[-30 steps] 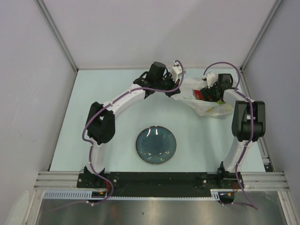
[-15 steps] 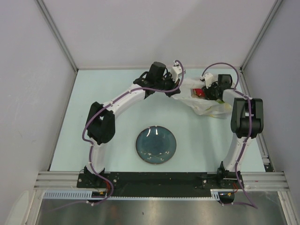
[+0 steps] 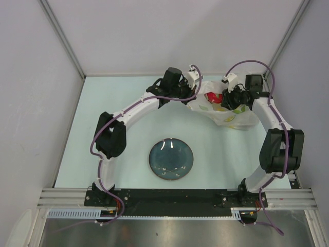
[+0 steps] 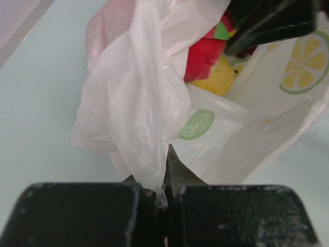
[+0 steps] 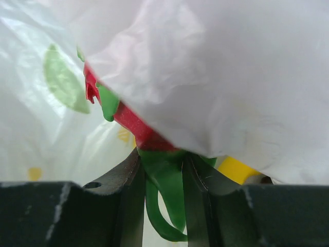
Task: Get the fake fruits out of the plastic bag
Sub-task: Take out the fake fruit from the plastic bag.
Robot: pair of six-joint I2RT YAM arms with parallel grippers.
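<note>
White film of the bag point(image 4: 139, 103) is pinched in the left gripper point(image 4: 165, 188). Its fingers are pressed together, and a fold of the film runs down into the slit between them. From above, the bag lies at the far right of the table point(image 3: 103, 103), with the left arm at its left edge and the mouth facing up.

In the open mouth sits the dragon fruit point(image 4: 205, 51), red with green tips. A yellow fruit point(image 4: 221, 77) touches it just below in the left wrist view.

From the right, the right gripper point(image 5: 164, 180) reaches into the bag mouth. Its fingers are drawn in to a narrow gap and clamp one green tip of the dragon fruit, which fills the space between them. In the right wrist view, loose film drapes over most of the red body. A yellow patch shows under the film to the right of the fingers; which fruit it belongs to cannot be told.

A dark blue-green plate point(image 3: 171, 159) lies near the middle of the table, well apart from the bag.
</note>
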